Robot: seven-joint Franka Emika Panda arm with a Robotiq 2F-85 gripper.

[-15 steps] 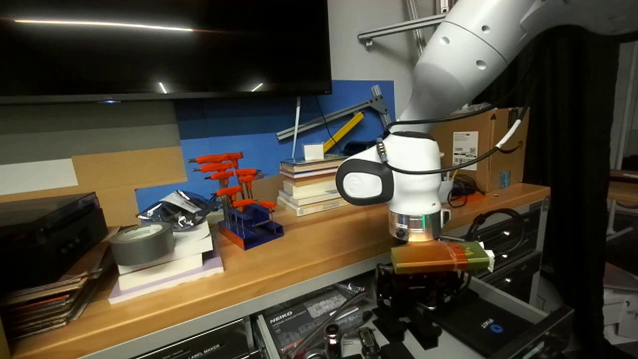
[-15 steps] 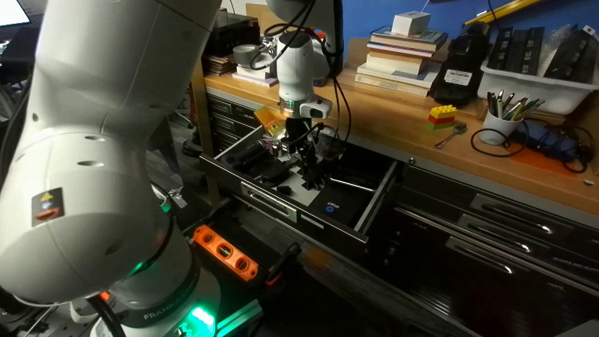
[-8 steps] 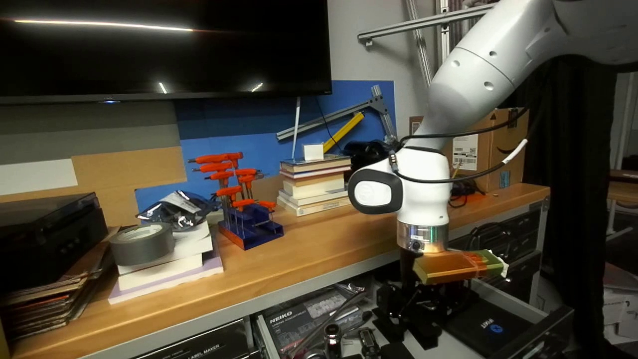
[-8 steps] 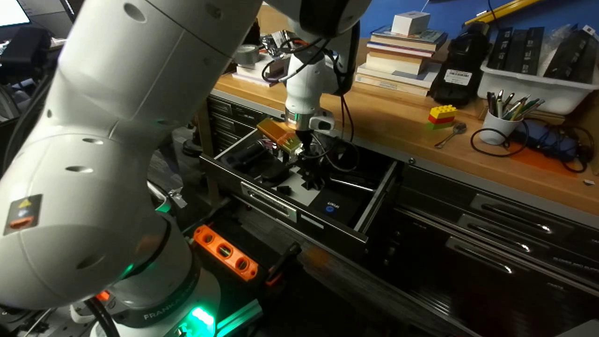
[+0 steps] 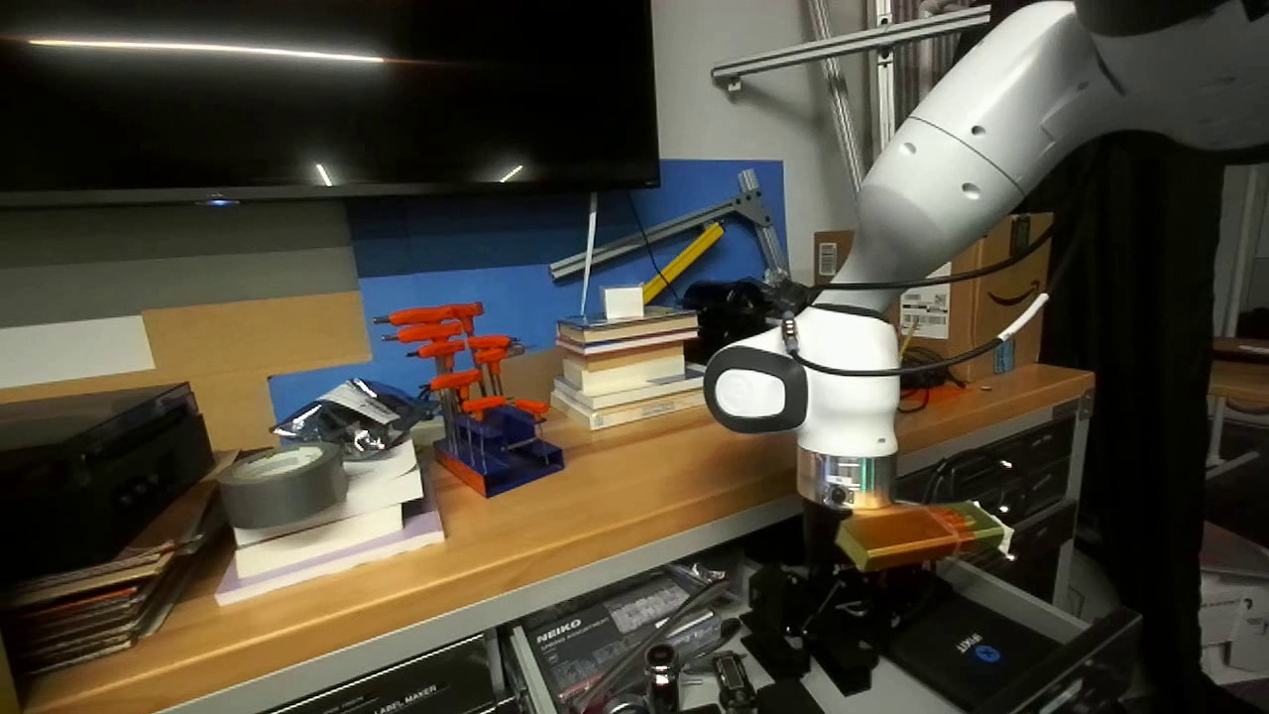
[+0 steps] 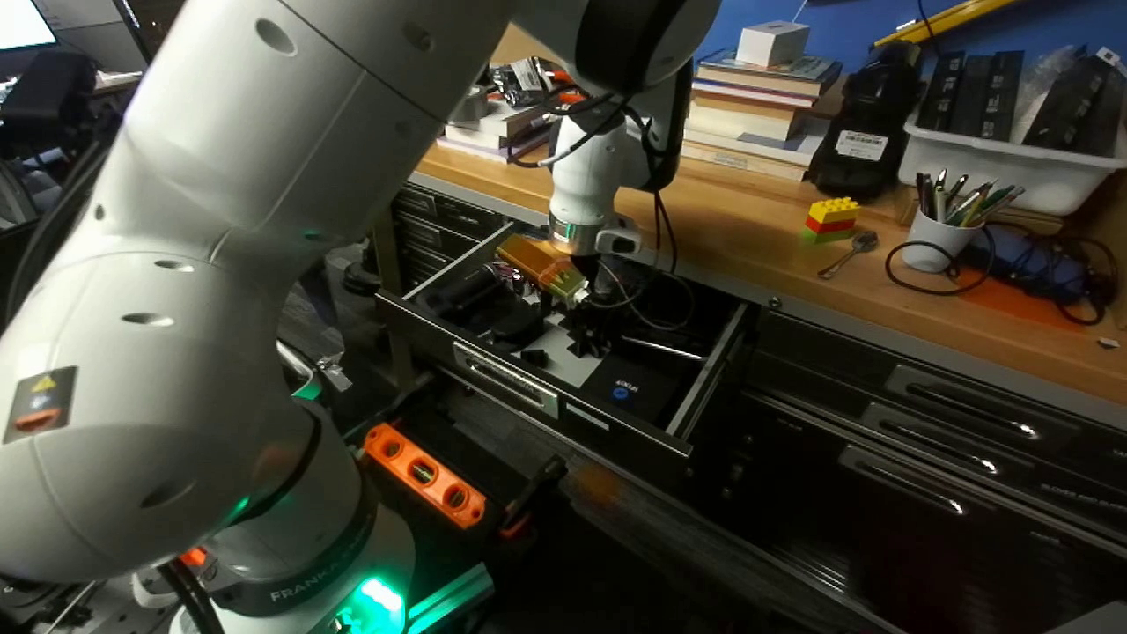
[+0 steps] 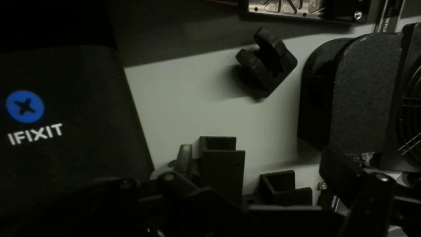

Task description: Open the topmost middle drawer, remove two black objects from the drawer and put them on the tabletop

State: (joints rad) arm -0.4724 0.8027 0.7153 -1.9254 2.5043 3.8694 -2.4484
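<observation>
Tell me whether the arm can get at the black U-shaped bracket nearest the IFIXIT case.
Probably yes: the drawer is open, and in the wrist view the bracket shows between the open jaws of the gripper, nothing lying over its top. Its base is hidden, so clearance there is uncertain.

Black brackets (image 7: 222, 174) show between the pincer's (image 7: 266, 181) parted jaws, near an IFIXIT case (image 7: 75, 89).

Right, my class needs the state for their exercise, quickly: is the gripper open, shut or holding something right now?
Gripper: open, jaws standing apart, closed on nothing that the views show.
</observation>
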